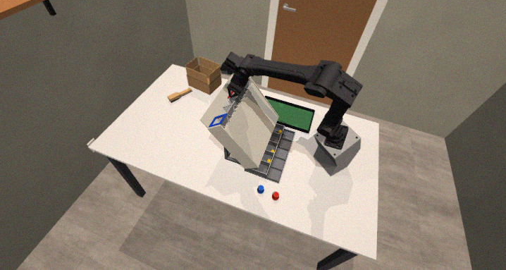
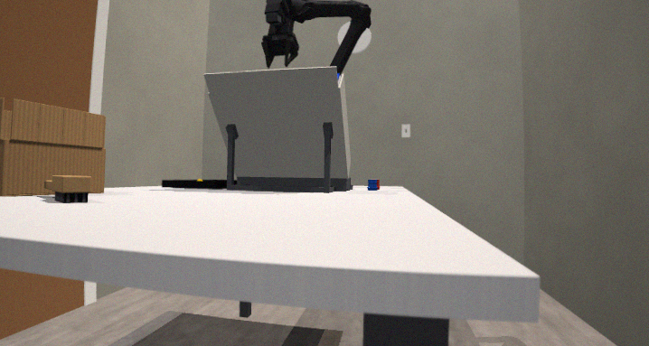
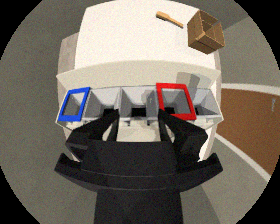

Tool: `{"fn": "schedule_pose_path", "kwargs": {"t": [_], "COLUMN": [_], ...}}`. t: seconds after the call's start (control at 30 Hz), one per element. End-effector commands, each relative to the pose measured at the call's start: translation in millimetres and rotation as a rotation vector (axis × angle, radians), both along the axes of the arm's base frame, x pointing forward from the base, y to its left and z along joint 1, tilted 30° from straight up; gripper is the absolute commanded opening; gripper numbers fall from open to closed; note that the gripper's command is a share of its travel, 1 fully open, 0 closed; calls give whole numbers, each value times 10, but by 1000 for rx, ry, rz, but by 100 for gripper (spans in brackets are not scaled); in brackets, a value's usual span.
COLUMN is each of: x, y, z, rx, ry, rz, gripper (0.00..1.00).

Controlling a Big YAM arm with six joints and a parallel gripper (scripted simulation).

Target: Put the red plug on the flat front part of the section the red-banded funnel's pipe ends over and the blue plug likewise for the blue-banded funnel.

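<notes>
My gripper (image 1: 234, 89) (image 2: 277, 62) (image 3: 138, 112) is open and empty. It hangs just above the top of the tilted grey cover (image 1: 247, 126) (image 2: 277, 121). Its fingers frame a plain funnel (image 3: 136, 104) between the blue-banded funnel (image 1: 217, 120) (image 3: 74, 104) and the red-banded funnel (image 3: 173, 99). Below the cover lies the dark sectioned tray (image 1: 281, 162), with three yellow marbles (image 1: 279, 130) (image 1: 272, 150) (image 1: 268, 160) in separate sections. The blue plug (image 1: 261, 188) (image 2: 371, 184) and the red plug (image 1: 275, 195) (image 2: 377, 184) stand on the table in front.
A green marble tray (image 1: 293, 115) lies behind the cover. A cardboard box (image 1: 202, 73) (image 2: 50, 144) (image 3: 205, 31) and a wooden brush (image 1: 179, 94) (image 2: 68, 183) (image 3: 169, 18) sit at the far corner. The arm's base (image 1: 335, 148) stands to the right.
</notes>
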State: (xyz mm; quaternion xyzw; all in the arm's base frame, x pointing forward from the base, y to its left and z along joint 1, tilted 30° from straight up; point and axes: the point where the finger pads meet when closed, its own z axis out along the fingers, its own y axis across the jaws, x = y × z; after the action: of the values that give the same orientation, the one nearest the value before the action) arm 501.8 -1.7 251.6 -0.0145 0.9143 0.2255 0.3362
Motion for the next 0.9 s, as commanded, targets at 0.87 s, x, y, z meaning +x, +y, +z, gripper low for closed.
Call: {"fn": "schedule_pose_path", "kwargs": {"t": [0.87], "x": [112], "y": [-107], "z": [413], "rx": [-13], "ry": [-61], "rz": [-4], "gripper": [59]}}
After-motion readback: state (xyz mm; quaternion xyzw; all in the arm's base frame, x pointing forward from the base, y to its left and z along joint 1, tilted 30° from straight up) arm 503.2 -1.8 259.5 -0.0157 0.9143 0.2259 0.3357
